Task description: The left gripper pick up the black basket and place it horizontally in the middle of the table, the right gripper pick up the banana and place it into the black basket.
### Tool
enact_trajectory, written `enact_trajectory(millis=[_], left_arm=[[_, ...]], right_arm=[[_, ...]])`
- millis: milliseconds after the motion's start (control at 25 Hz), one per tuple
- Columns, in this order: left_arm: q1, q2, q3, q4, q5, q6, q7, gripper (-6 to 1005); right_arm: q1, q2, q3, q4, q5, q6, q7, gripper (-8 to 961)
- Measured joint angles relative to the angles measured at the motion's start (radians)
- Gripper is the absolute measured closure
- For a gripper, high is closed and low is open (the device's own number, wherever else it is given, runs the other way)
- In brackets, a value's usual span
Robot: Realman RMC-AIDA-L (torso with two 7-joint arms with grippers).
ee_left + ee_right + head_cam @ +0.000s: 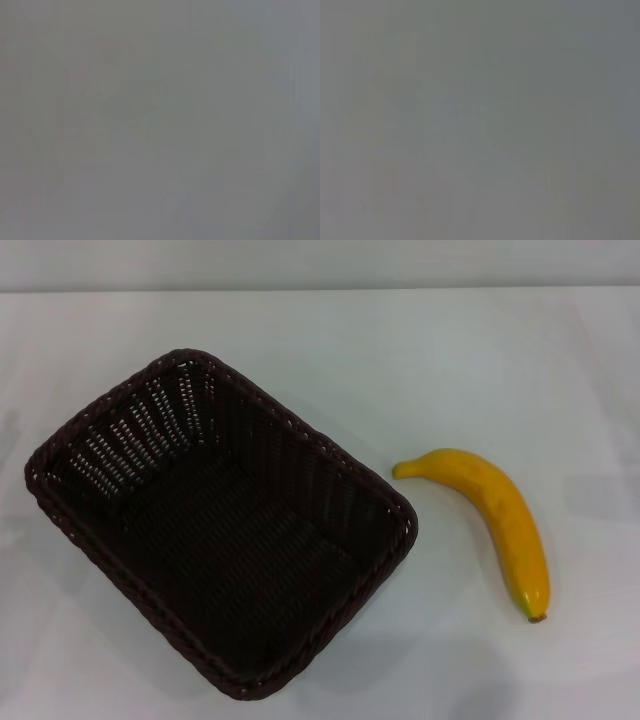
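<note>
Looking down from the head camera, I see the white table (560, 360) filling the frame, with a pale wall strip along its far edge. The black basket (220, 525) sits open side up, turned at an angle, with nothing inside. The banana (495, 520) lies just right of the basket, apart from it, its stem end farther from me. Neither gripper shows here. My left wrist camera gives only flat grey. My right wrist camera does too, so I cannot tell either gripper's state.
</note>
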Motion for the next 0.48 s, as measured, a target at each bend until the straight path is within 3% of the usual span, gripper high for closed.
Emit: enact_trajectory(millis=[480], left_arm=[[-0.006,0.009,0.002,0.008,0.044,-0.005,-0.02,118]], right_arm=[[0.006,-0.001,0.0,0.0,0.0,-0.016,0.001,107]])
